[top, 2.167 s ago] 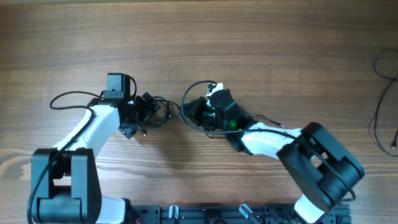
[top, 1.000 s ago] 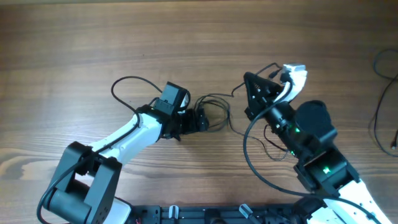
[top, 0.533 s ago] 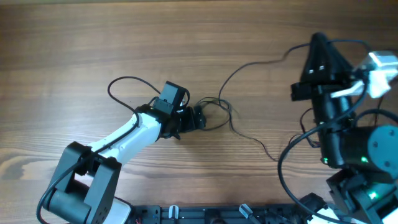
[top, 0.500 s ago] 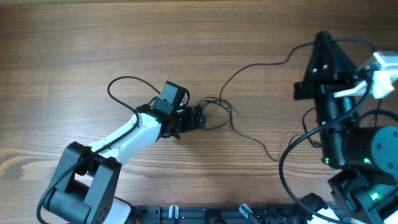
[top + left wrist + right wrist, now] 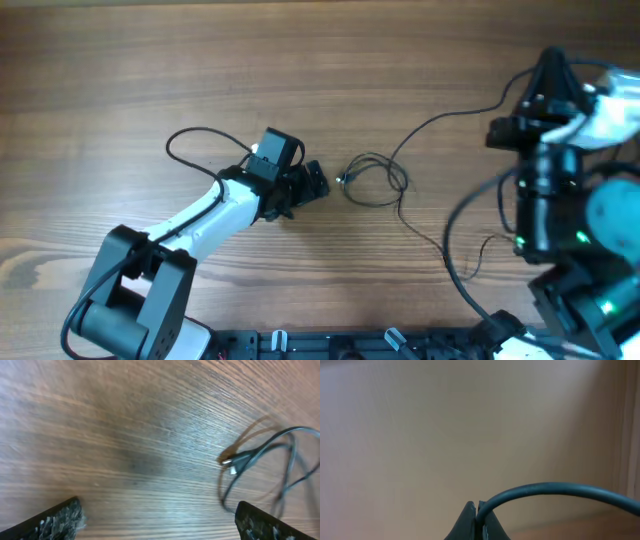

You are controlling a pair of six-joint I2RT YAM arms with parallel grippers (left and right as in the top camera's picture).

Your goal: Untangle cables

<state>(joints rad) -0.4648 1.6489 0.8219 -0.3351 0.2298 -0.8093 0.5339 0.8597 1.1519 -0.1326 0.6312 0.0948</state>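
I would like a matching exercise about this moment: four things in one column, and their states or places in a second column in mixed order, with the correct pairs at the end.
Things:
1. left claw
2. right claw
3. cable loops
4. plug

States or places:
A. lying on the table between the two arms
B. open, holding nothing
C. silver-tipped, just ahead of the empty claw
D. shut on a cable

Pairs: 1-B, 2-D, 3-A, 4-C
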